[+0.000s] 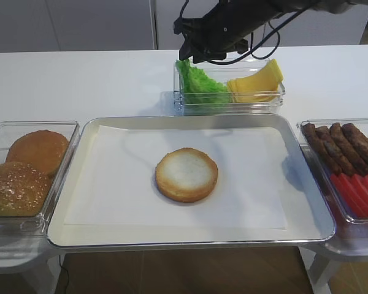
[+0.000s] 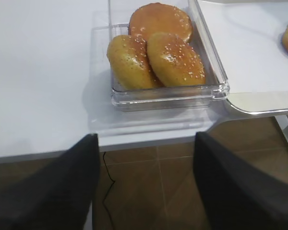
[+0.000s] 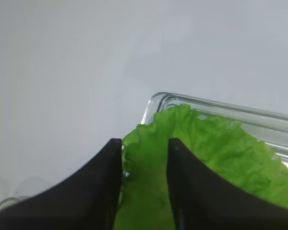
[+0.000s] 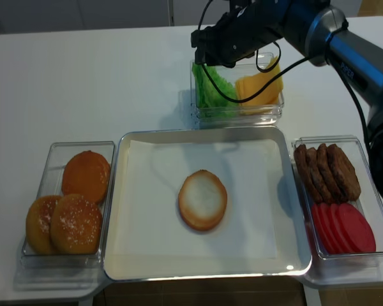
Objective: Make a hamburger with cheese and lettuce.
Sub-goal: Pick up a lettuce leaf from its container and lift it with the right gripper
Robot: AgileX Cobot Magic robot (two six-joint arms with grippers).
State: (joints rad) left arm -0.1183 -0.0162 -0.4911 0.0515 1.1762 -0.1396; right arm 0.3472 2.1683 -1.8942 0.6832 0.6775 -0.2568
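The hamburger bun half [image 1: 186, 174] lies cut face up in the middle of the paper-lined tray [image 1: 80, 138]; it also shows in the second overhead view [image 4: 203, 199]. The lettuce [image 1: 202, 86] and the cheese [image 1: 257, 82] lie in a clear box behind the tray. My right gripper [image 1: 189, 56] hangs over the box's left end. In the right wrist view its jaws [image 3: 144, 141] stand partly apart with the lettuce [image 3: 206, 153] between and below them. My left gripper [image 2: 146, 136] is open and empty, off the table's front edge over the floor.
A clear box [image 1: 0, 131] of domed bun tops [image 2: 175, 57] stands left of the tray. A clear box [image 1: 340, 122] with brown patties [image 1: 343, 144] and red tomato slices [image 1: 359, 193] stands to the right. The lettuce box rim [image 3: 221, 108] is close ahead of my right fingers.
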